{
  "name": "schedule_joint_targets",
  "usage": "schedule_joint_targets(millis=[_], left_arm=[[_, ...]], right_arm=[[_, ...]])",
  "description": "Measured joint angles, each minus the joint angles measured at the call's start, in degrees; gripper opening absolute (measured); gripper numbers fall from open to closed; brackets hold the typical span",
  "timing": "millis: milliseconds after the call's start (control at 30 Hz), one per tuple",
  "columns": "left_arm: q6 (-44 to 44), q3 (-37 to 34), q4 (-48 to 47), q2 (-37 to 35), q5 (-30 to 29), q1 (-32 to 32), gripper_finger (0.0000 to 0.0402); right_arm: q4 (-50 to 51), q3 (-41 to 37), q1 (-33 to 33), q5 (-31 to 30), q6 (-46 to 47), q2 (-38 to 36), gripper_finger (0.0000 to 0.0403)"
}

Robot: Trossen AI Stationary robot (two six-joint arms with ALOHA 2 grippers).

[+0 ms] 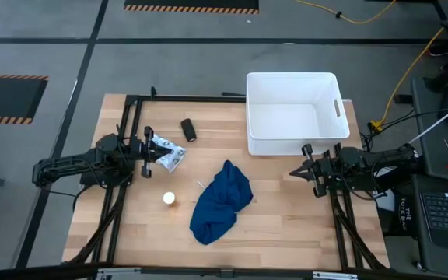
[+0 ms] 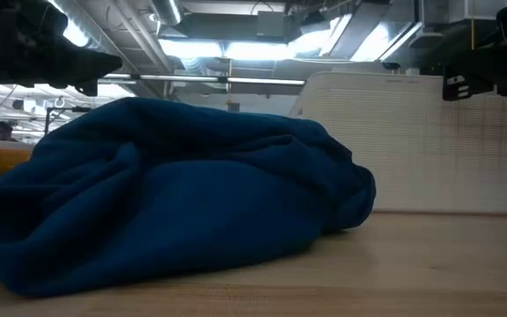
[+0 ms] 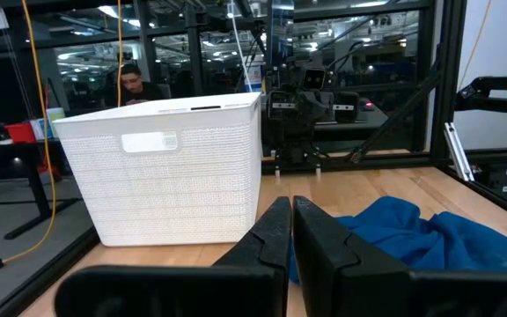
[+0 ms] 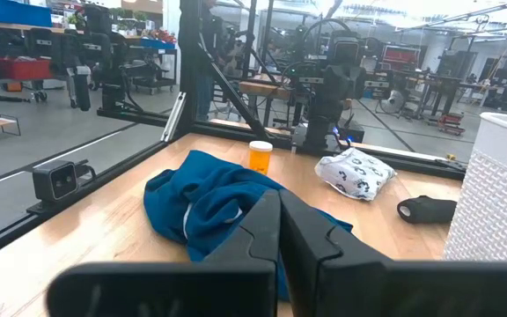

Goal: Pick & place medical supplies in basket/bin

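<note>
Crumpled close against the low camera, the dark-blue cloth (image 2: 165, 202) fills most of that view and hides nearly everything behind it. From above, the cloth (image 1: 220, 201) lies heaped at the middle of the wooden table (image 1: 286, 225), toward the front edge, clear of both arms.

Just left of the cloth sits the tiny white-orange round item (image 1: 169, 198), apart from the fabric; in the right wrist view it shows as an orange upright cylinder (image 4: 260, 157) behind the cloth. Farther back and to the left lies the small white packet (image 1: 169, 156) with dark marks, right beside the left gripper (image 1: 148, 146). The small black cylinder (image 1: 187, 130) lies on its side behind the packet, between it and the white tub (image 1: 292, 113). The tub stands at the table's back right corner, with a slot handle in its right wall.

Each arm is raised at its own side of the table. The left gripper's jaws are pressed together, holding nothing. The right gripper (image 1: 308, 165) hovers just in front of the tub, its jaws likewise closed on nothing.

In the low view only one ribbed wall of the tub (image 2: 429, 141) shows past the cloth; the packet and cylinder are hidden there, but the round item shows at the left edge. A person (image 3: 135, 81) shows in the room beyond, partly cut off by the tub.
</note>
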State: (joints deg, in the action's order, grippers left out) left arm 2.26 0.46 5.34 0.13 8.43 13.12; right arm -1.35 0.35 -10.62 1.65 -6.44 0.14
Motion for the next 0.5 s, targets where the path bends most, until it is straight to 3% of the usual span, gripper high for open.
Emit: schedule_joint_targets(millis=[500], left_arm=[[0.0, 0.01, 0.02, 0.01, 0.0, -0.01, 0.001]], right_arm=[[0.01, 0.01, 0.01, 0.0, 0.0, -0.01, 0.0008]])
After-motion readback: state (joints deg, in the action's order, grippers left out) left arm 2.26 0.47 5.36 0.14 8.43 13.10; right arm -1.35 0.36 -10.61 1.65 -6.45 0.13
